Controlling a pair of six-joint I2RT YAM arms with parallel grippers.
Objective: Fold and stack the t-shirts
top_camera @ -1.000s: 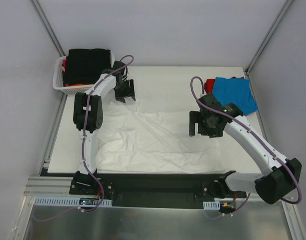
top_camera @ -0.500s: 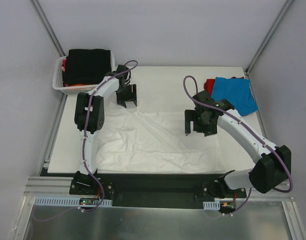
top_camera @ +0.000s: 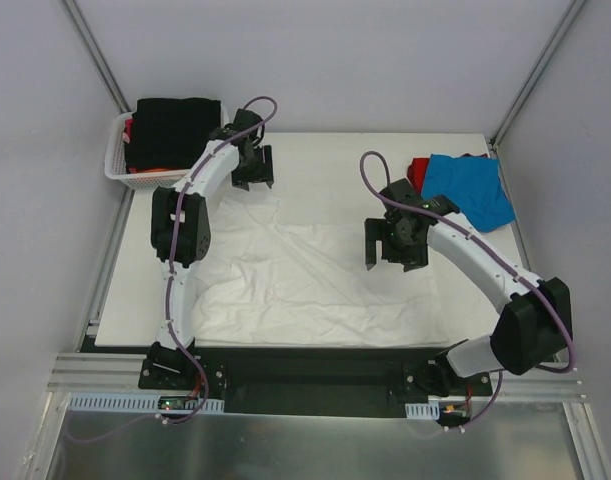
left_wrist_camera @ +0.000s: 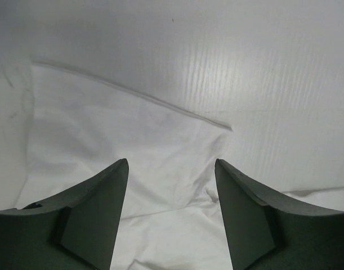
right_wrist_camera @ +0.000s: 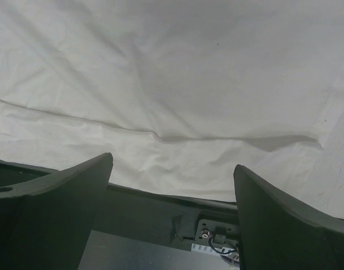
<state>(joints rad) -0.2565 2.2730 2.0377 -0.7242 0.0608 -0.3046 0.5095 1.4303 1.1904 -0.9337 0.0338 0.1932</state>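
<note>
The big white t-shirt (top_camera: 305,280) lies spread out and wrinkly across the surface (top_camera: 335,160). The blue t-shirt (top_camera: 470,190) lies in the far right corner, partly over the red t-shirt (top_camera: 419,168). The black t-shirt (top_camera: 175,125) sits folded in the basket (top_camera: 113,165), far left.

Soft, even light is falling from above in the overhead view, making the flat white desk (top_camera: 335,160) and the large plain white cotton t-shirt (top_camera: 305,285) spread on it nearly blend; only faint grey shadows are marking the creases. The wrist views are looking dimmer and greyer. The dark fingers (left_wrist_camera: 95,225) of the left end effector (left_wrist_camera: 170,166) and of the right end effector (right_wrist_camera: 173,163) are blurring out of focus at the bottom edge.
</note>
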